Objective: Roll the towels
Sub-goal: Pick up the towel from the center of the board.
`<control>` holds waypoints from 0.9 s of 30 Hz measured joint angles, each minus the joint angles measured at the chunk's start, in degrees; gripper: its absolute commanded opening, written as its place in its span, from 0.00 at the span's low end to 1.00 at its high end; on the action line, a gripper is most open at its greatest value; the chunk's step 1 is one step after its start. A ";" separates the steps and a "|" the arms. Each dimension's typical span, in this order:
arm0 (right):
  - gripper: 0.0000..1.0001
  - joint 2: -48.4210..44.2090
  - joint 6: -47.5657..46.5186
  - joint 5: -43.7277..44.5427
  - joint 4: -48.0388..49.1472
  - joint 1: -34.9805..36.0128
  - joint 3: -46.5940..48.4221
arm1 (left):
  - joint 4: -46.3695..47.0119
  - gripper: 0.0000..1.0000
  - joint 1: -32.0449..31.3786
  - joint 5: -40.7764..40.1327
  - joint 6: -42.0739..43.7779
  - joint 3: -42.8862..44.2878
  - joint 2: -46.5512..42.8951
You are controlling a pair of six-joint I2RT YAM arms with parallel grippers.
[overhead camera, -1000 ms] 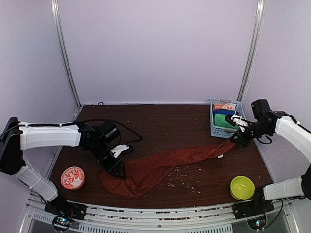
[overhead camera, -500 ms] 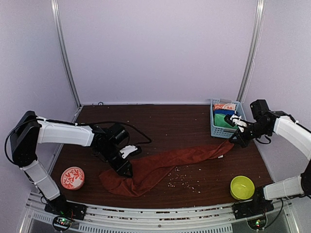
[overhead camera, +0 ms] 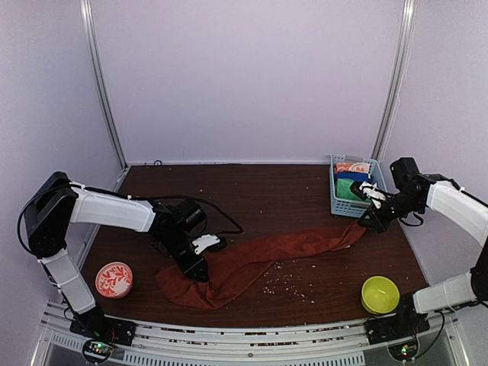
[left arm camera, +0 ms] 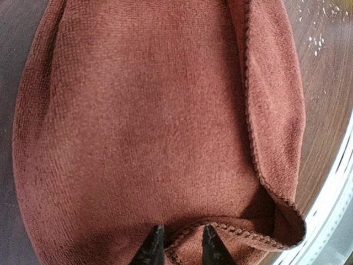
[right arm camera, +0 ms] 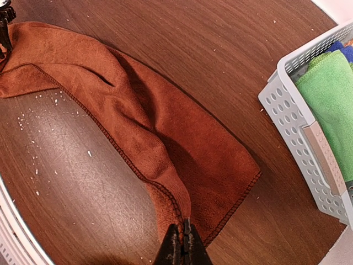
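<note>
The rust-red towel (overhead camera: 259, 263) is lying in a long diagonal band across the near half of the table (overhead camera: 259, 191), with bare dark wood showing behind it up to the back wall. Its bunched left end is sitting close to the table's near edge, between the red bowl (overhead camera: 113, 280) and the yellow-green bowl (overhead camera: 380, 293). Pale crumbs (overhead camera: 286, 284) are dotting the wood just in front of its middle.

The right gripper (right arm camera: 182, 243) is pinching the towel's right corner with its jaws closed tight, just beside the basket (overhead camera: 335, 204), where a green towel (right arm camera: 331, 94) is sitting folded. The left gripper (left arm camera: 182, 247) is pressing down at the towel's left end, its fingers (left arm camera: 153, 249) standing a little apart astride a fold of hem; whether they are actually clamping it cannot be told.

The cloth is looking soft and ribbed, with a stitched border, narrowing and creasing toward the right.
</note>
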 measured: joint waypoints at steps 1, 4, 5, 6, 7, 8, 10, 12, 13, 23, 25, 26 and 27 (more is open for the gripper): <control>0.00 0.02 0.07 -0.04 0.02 0.00 0.00 | 0.02 0.14 -0.04 0.15 0.11 0.00 0.00; 0.00 0.07 0.15 -0.17 0.11 0.00 0.00 | 0.07 0.04 -0.07 0.81 0.74 0.00 0.00; 0.00 0.11 0.22 -0.22 0.13 0.00 0.00 | 0.02 0.01 -0.07 1.01 0.92 0.00 0.00; 0.00 0.11 0.35 -0.24 0.15 0.00 0.00 | 0.02 0.00 -0.07 1.14 1.09 0.00 0.00; 0.00 0.11 0.55 -0.24 0.17 0.00 0.00 | -0.02 0.00 -0.07 1.20 1.09 0.00 0.00; 0.00 0.11 0.72 -0.24 0.24 0.00 0.00 | -0.11 0.00 -0.09 1.22 1.27 0.00 -0.02; 0.00 0.11 1.25 -0.22 0.52 0.00 0.04 | -0.42 0.00 -0.09 1.05 1.20 0.00 -0.42; 0.00 0.13 2.23 -0.17 0.66 0.00 0.39 | -0.76 0.00 -0.04 0.66 0.98 0.07 -1.38; 0.00 0.20 2.69 -0.09 0.63 0.00 0.96 | -1.25 0.00 0.11 0.26 0.72 0.22 -2.34; 0.00 2.80 9.55 -0.20 0.83 -1.55 19.30 | -4.85 0.00 11.17 -7.63 -3.76 8.79 -19.98; 0.00 3.96 11.15 -0.24 1.11 -2.03 23.74 | -5.99 0.00 13.55 -11.69 -4.57 12.28 -22.95; 0.00 4.57 11.85 -0.22 1.18 -2.34 25.97 | -6.75 0.00 14.58 -13.66 -4.87 14.21 -23.96; 0.00 5.07 12.85 -0.22 1.64 -2.60 27.91 | -7.52 0.00 15.65 -15.45 -5.11 16.28 -24.61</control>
